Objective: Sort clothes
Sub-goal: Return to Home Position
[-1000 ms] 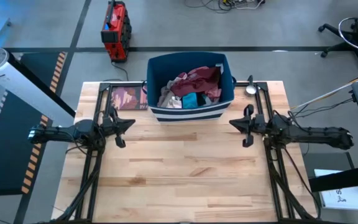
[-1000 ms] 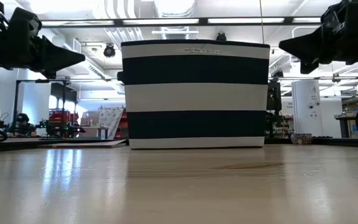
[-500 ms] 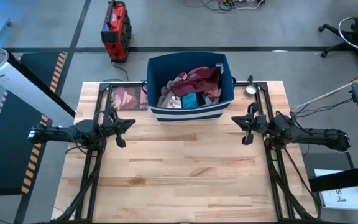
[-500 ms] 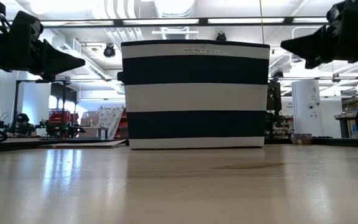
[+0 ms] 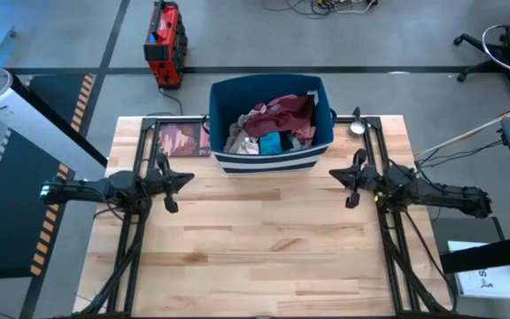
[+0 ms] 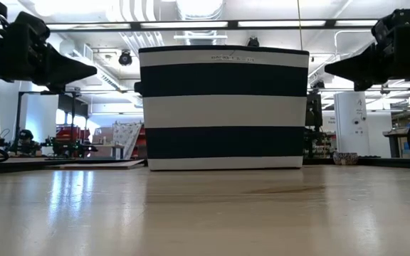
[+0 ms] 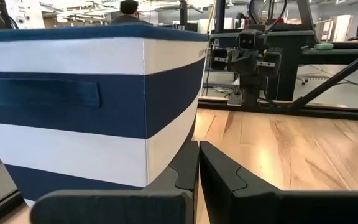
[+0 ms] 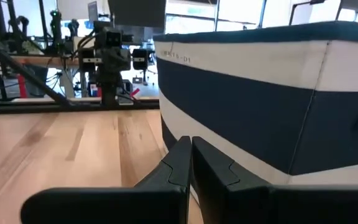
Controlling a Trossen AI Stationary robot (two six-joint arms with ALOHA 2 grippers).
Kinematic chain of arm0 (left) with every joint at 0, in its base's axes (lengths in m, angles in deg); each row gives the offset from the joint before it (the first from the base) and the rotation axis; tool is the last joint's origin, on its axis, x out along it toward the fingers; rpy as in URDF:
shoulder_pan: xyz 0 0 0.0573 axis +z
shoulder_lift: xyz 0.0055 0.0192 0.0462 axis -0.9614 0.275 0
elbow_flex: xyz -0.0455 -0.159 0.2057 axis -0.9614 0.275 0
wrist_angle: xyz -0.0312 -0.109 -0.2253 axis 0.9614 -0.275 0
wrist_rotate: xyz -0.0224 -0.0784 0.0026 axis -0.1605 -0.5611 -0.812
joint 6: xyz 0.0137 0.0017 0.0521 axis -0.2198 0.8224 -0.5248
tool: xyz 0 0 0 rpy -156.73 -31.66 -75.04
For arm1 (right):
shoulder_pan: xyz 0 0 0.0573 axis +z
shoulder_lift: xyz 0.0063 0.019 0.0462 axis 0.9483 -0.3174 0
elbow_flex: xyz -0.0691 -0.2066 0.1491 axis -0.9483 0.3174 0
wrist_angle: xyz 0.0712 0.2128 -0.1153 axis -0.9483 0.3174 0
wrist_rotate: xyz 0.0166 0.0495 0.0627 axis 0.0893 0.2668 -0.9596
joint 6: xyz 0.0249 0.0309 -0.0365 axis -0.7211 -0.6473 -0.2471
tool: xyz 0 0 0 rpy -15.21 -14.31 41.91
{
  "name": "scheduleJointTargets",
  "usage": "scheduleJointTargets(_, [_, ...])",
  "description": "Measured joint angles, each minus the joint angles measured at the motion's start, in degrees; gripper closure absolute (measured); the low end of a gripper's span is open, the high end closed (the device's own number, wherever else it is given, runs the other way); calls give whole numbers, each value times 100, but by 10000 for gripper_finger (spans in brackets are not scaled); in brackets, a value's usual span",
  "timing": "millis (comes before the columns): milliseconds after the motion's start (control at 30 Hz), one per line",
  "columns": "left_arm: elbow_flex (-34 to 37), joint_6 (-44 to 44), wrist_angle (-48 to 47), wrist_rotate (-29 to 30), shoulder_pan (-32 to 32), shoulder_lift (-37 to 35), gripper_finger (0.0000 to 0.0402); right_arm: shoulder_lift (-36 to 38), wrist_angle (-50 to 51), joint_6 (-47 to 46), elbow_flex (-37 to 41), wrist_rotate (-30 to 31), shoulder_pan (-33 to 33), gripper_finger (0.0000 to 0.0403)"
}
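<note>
The clothes (image 5: pixel 273 124) in the bin (image 5: pixel 268 162) look soft and light, best pinched by a raised fold; the left gripper (image 5: pixel 188 178) and right gripper (image 5: pixel 333 175) hang with fingers together, empty.

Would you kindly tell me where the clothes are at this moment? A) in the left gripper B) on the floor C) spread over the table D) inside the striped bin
D: the high view shows the clothes heaped inside the striped bin, with the left gripper shut and empty beside it.
</note>
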Motion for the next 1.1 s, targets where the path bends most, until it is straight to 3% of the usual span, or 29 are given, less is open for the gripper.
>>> scheduleJointTargets(400, [0,57,-4,-1,0,12,402,-98,171,234,0,11,0,403])
scheduleJointTargets(1100, [-22,2,-26,0,2,23,402,-138,305,-186,-11,-24,0,403])
